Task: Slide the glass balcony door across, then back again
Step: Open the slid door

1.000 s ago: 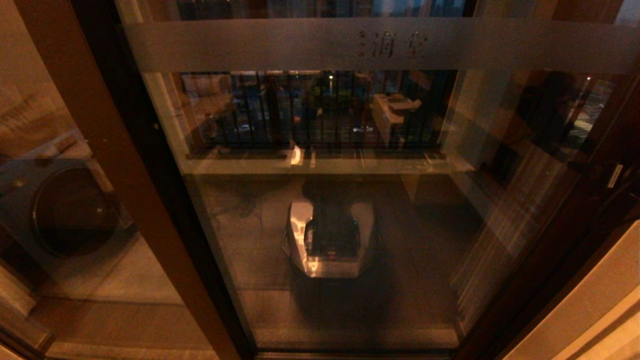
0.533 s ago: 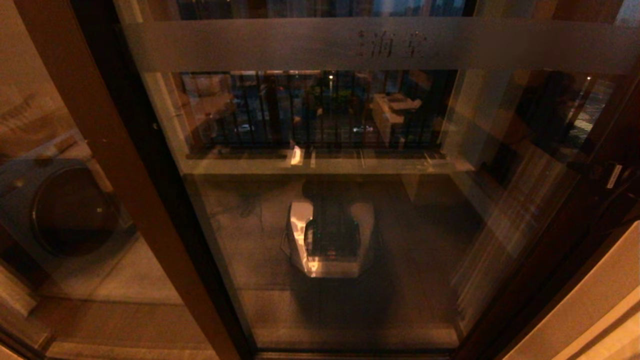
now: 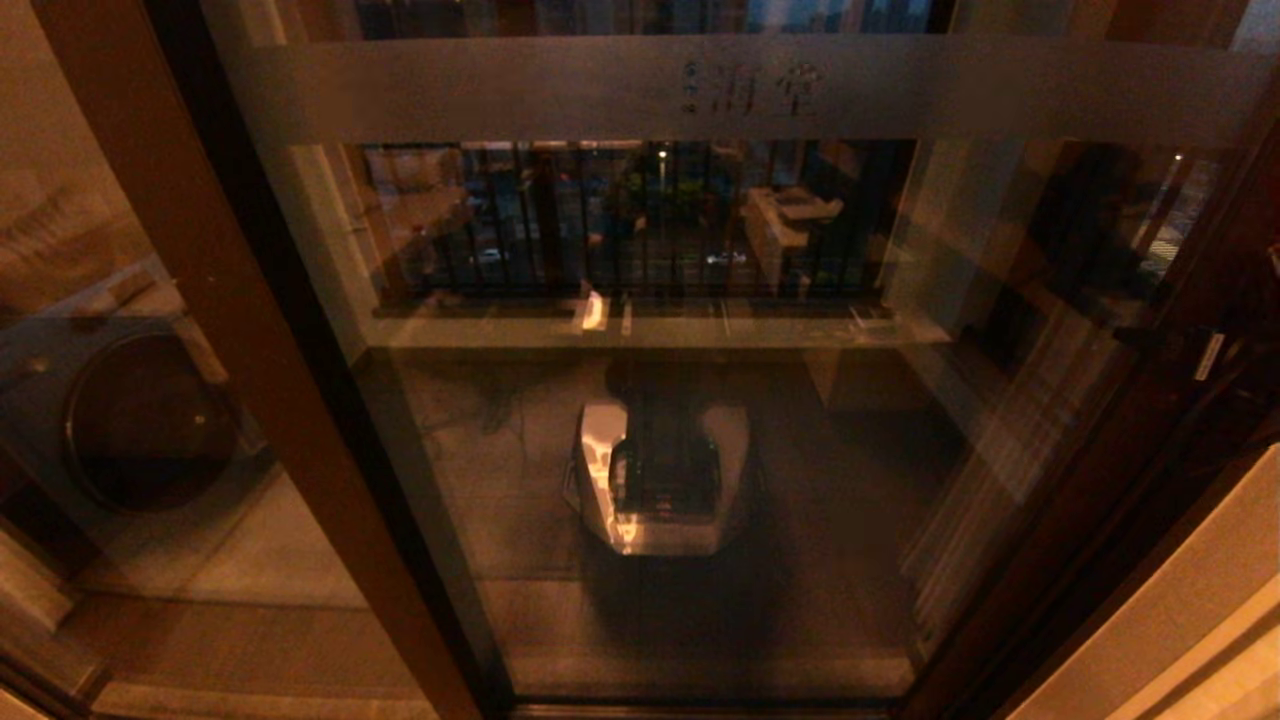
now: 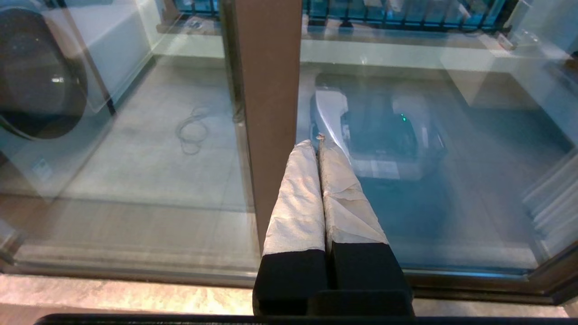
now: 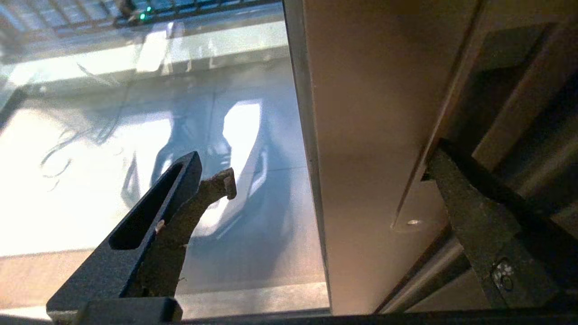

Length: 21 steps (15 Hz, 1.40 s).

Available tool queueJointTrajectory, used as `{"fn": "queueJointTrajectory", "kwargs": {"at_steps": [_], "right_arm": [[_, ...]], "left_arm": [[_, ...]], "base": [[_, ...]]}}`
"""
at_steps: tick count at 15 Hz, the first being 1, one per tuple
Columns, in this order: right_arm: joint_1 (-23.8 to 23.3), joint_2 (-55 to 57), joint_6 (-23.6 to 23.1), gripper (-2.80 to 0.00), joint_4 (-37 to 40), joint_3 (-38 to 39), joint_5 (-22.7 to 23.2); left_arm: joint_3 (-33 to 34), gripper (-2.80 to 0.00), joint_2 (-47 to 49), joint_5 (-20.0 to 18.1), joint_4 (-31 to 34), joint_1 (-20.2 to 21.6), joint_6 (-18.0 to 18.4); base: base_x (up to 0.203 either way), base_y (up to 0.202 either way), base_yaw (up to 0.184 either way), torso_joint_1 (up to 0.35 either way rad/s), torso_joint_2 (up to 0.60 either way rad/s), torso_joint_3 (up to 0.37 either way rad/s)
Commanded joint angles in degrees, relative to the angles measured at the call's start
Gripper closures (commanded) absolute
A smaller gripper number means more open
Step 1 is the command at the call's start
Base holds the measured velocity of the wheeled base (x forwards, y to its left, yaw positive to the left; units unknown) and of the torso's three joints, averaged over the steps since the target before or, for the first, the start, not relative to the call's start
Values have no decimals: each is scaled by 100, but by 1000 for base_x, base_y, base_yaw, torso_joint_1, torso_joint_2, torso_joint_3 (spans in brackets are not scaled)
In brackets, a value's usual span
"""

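The glass balcony door (image 3: 640, 400) has just slipped toward nine o'clock (characters shifted too), so the slide is underway. Right tool (image 5: 325, 198), spread wide, straddles its stile; left tool (image 4: 319, 149) pressed together, idle by the glass.
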State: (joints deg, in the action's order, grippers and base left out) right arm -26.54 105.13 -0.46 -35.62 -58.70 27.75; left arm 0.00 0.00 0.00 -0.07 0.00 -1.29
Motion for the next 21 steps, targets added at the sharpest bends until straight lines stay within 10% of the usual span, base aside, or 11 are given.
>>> {"fn": "queueJointTrajectory", "kwargs": {"at_steps": [1, 21], "right_arm": [[24, -60, -6, -280, -33, 66, -15], [384, -541, -8, -280, -367, 687, -20]], "left_arm": [[0, 0, 0, 0, -1, 0, -3], [0, 0, 0, 0, -1, 0, -3]], "base": [[0, 0, 0, 0, 0, 0], [0, 0, 0, 0, 0, 0]]}}
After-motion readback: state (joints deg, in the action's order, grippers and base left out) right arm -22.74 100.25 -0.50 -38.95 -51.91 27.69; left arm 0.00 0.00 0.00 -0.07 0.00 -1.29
